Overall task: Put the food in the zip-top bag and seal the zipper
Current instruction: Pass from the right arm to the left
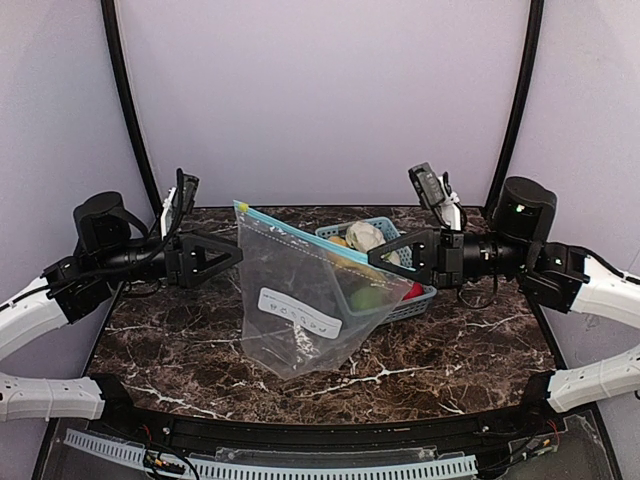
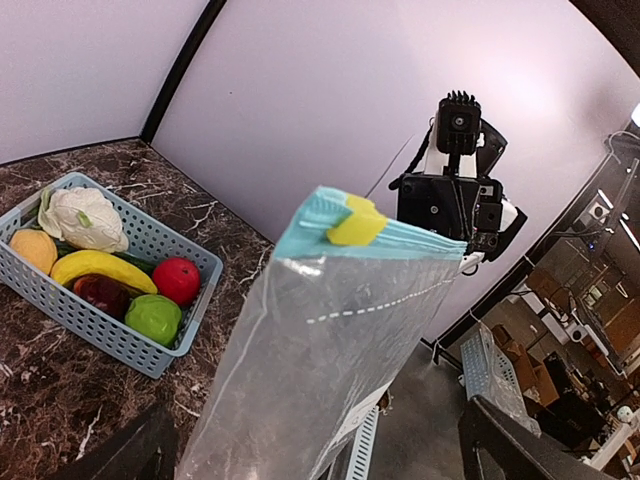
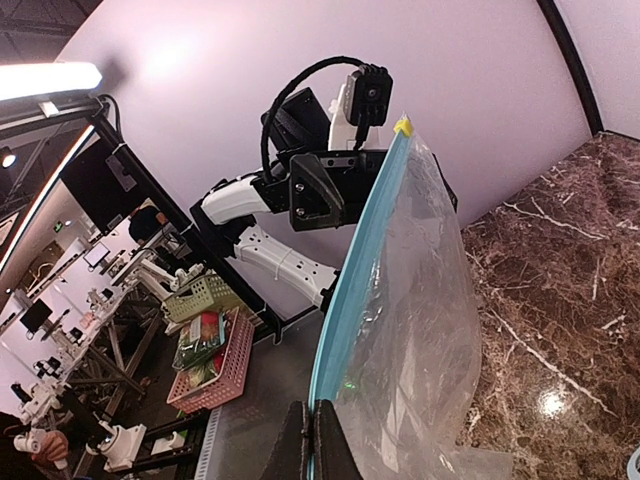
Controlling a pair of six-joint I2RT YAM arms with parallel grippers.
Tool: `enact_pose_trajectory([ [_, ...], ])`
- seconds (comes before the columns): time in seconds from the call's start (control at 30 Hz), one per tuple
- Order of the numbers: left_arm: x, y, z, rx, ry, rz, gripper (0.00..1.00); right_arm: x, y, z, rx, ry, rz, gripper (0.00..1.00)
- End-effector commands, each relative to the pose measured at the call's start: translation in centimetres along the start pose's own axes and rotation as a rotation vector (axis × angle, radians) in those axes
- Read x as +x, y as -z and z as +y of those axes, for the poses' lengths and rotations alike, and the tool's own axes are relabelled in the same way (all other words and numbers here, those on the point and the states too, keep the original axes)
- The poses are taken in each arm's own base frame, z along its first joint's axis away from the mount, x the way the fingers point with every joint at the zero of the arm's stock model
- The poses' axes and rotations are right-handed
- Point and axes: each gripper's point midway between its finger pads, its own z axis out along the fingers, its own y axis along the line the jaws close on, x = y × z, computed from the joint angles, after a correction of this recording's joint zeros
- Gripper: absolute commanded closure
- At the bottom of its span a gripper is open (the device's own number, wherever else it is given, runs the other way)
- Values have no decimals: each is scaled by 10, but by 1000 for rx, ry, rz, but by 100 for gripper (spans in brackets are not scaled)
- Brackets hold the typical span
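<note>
The clear zip-top bag [image 1: 300,310] hangs upright over the table, with its white label [image 1: 300,312] facing the camera. My right gripper [image 3: 315,440] is shut on the teal zipper [image 3: 350,290] at the bag's right top corner [image 1: 372,262]. A yellow slider [image 2: 355,222] sits at the zipper's other end. My left gripper [image 1: 236,255] stands open at the bag's left edge. In the left wrist view the bag [image 2: 320,350] hangs between its spread fingers [image 2: 130,455] without being gripped. The food lies in the basket: cauliflower [image 2: 85,218], orange [image 2: 33,250], banana [image 2: 100,265], red apple [image 2: 176,280], dark red apple [image 2: 100,293], green apple [image 2: 153,318].
The light blue lattice basket [image 1: 385,225] stands on the marble table [image 1: 180,350] behind the bag, at the back right. Dark frame posts rise at both back corners, and a slotted cable duct [image 1: 300,468] runs along the near edge.
</note>
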Motion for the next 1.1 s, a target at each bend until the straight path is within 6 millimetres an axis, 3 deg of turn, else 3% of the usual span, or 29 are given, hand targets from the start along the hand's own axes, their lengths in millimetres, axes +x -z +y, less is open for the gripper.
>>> enact_pose_trajectory([
  [0.0,-13,0,-15,51,-41,-16,1,1,-1,12,-67,12,2,100],
  [0.33,-23,1,-16,33,-73,-47,4,4,-3,12,-78,-4,17,100],
  [1.07,-21,2,-14,31,-65,-65,74,9,-5,4,-57,-26,26,100],
])
